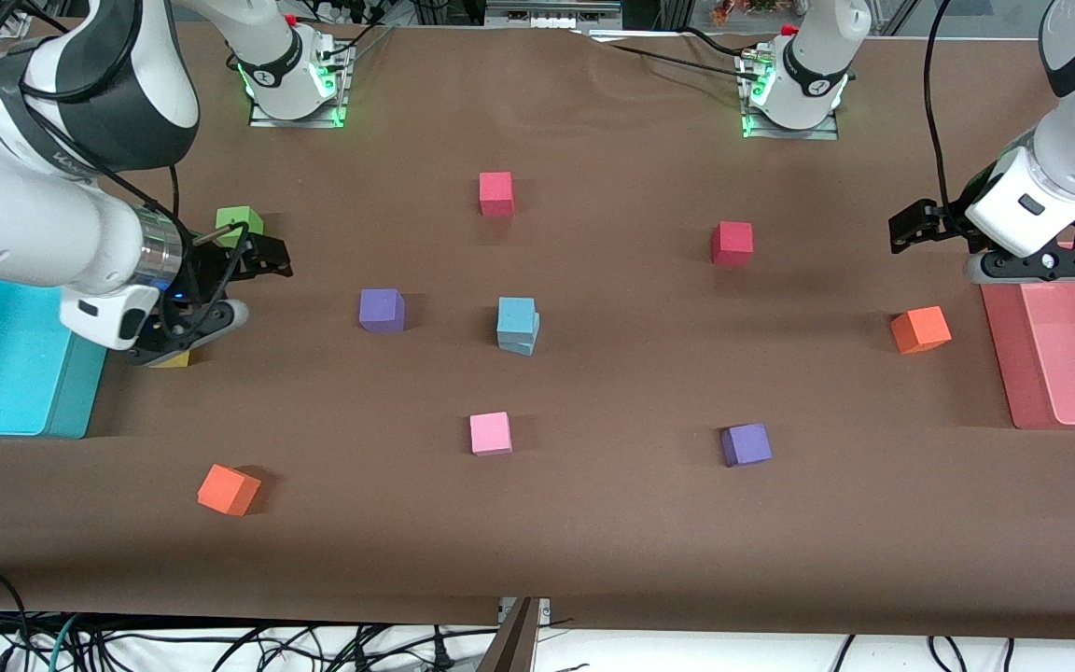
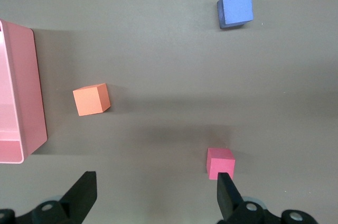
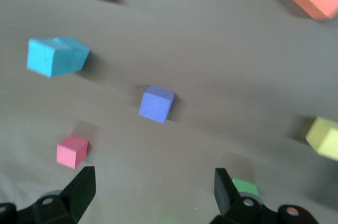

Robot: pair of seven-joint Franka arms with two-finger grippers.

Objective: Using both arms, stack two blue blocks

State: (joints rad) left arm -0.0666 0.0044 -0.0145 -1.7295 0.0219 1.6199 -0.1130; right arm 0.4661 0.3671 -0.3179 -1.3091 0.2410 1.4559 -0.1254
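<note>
Orange block (image 1: 228,489) lies farthest from me. Mid-table I see the blue blocks (image 1: 518,324) stacked, well apart from both grippers: the right gripper (image 1: 220,280) wide open over the table, the left gripper (image 1: 957,245) wide open beside the pink tray (image 1: 1004,355).

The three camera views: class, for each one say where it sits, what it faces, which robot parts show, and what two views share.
Front view: high across the table, facing both bases; both white arms show, stacked sky-blue foam cubes central.
Left wrist view: on the left arm, looking down; open left hand over the table near the pink plastic tray.
Right wrist view: on the right arm, looking down; open right hand.
Shared: the blue stack shows in front and right wrist views.
</note>
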